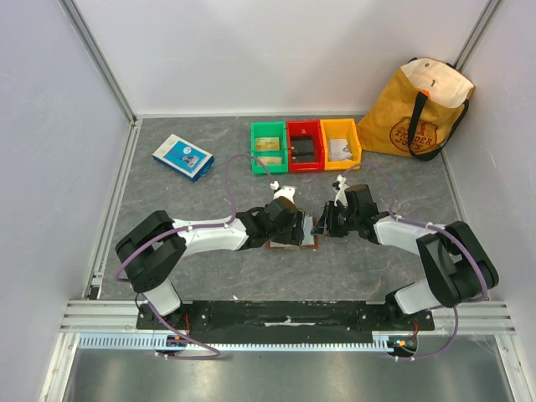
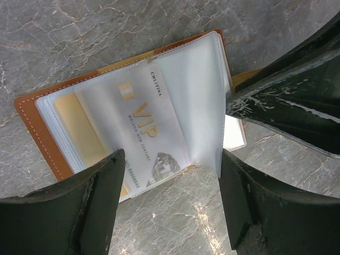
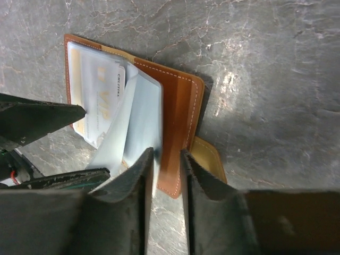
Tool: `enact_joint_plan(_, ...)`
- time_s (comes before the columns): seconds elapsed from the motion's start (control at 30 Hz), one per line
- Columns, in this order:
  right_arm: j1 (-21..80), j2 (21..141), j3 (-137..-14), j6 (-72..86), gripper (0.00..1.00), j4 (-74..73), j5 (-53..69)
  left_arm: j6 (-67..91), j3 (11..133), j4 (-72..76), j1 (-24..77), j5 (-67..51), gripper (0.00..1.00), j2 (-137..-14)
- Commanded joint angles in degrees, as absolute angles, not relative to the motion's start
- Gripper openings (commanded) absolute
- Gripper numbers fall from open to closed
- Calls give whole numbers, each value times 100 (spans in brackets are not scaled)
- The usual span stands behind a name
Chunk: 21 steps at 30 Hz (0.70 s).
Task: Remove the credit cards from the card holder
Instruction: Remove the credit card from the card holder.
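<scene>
The brown leather card holder (image 1: 285, 244) lies open on the grey table between my two grippers. In the left wrist view its clear sleeves (image 2: 199, 90) fan up. One sleeve holds a pale card with gold "VIP" lettering (image 2: 143, 127), and a tan-gold card (image 2: 79, 122) lies in a sleeve to its left. My left gripper (image 2: 172, 172) is open and empty, hovering at the holder's near edge. My right gripper (image 3: 166, 159) is opening at the holder's raised brown cover (image 3: 178, 106), with a tan stitched flap (image 3: 208, 159) lying beside it.
Green (image 1: 269, 147), red (image 1: 304, 145) and yellow (image 1: 341, 142) bins stand in a row behind the grippers. A blue-and-white flat box (image 1: 182, 157) lies at the back left. A yellow tote bag (image 1: 423, 109) stands at the back right. White walls enclose the table.
</scene>
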State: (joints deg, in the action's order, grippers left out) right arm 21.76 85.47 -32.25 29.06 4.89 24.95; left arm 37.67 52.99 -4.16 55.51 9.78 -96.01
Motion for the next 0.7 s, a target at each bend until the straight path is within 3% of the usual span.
enact_joint_plan(0.0,2206,7920,-3190,2909,38,159,1979,3788,5327,-220,5607,1028,75,-9501)
enact_joint_plan(0.27,2197,7014,-3524,2953,41,70,1836,3762,5335,-150,5607,932,75,-9475)
enact_joint_plan(0.67,2267,8480,-4113,3507,38,1116,3383,3718,5238,130,5607,712,75,-9404)
